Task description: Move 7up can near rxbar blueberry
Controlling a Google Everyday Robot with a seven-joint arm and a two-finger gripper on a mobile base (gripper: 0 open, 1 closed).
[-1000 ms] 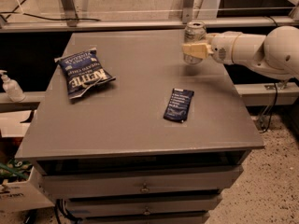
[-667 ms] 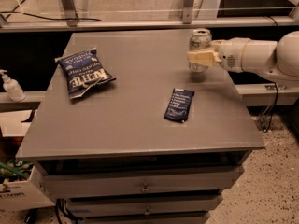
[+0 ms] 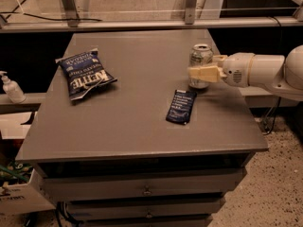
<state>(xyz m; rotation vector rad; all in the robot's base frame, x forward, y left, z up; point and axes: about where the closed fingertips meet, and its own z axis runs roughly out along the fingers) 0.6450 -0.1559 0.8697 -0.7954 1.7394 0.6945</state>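
Note:
The 7up can (image 3: 201, 56) is upright at the right side of the grey table (image 3: 123, 126), its silver top showing. My gripper (image 3: 200, 73) reaches in from the right and is shut on the can's body, with a cream finger (image 3: 204, 73) across its front. The can's base is at or just above the tabletop; I cannot tell which. The rxbar blueberry (image 3: 181, 106), a flat dark navy wrapper with pale text, lies on the table just in front and slightly left of the can, a short gap away.
A crinkled blue chip bag (image 3: 85, 74) lies at the table's left rear. A white pump bottle (image 3: 10, 88) stands on a ledge off the left edge. Drawers (image 3: 147, 189) sit below the front edge. A metal frame (image 3: 142, 23) runs behind the table.
My gripper has carried the can from the back right of the table toward the front, closer to the rxbar. The bar and chip bag have not moved.

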